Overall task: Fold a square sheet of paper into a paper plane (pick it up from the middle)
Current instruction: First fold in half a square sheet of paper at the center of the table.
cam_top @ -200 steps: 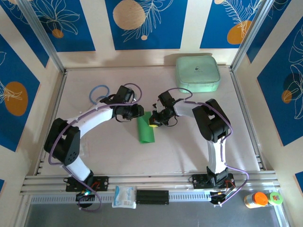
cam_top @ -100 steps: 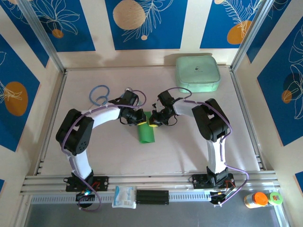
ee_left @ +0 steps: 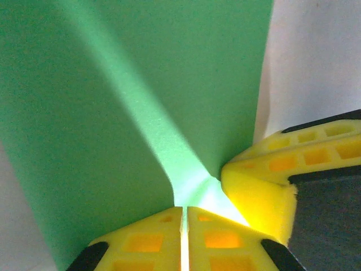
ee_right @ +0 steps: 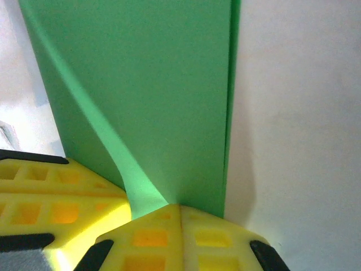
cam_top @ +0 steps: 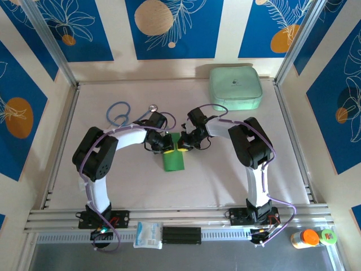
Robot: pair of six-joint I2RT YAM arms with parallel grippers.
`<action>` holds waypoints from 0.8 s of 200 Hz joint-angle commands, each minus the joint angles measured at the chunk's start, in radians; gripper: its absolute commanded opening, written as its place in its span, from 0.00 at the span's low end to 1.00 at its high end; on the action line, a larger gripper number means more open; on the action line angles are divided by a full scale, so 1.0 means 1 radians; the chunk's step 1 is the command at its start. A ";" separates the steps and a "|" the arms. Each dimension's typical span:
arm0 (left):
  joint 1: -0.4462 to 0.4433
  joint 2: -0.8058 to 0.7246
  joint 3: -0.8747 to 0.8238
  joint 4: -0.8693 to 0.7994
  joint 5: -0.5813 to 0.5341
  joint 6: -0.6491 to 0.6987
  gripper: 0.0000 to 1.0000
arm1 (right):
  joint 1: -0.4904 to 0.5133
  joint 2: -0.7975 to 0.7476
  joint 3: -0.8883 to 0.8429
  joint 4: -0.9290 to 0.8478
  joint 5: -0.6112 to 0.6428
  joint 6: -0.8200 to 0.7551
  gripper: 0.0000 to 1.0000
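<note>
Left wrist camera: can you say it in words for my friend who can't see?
The left tool pinches the middle of a bright green paper, raising a ridge in it. The right tool touches the same spot from the right; white table lies behind.

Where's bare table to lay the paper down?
Bare table lies on the near side of the paper, and at the far middle between the blue loop and the case. The centre is crowded: left gripper and right gripper pinch the paper.

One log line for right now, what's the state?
stage: mid-fold | left gripper: shut on green paper sheet, near the middle | right gripper: shut on same part | sheet: folded narrow strip
</note>
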 commanded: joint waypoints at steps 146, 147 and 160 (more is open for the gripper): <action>0.150 -0.222 -0.200 -0.030 0.038 0.103 0.13 | 0.011 0.152 -0.045 -0.194 0.330 -0.013 0.04; 0.149 -0.225 -0.199 -0.027 0.041 0.101 0.13 | 0.011 0.152 -0.045 -0.195 0.329 -0.014 0.04; 0.141 -0.253 -0.199 0.025 0.083 0.076 0.13 | 0.013 0.152 -0.040 -0.195 0.328 -0.014 0.04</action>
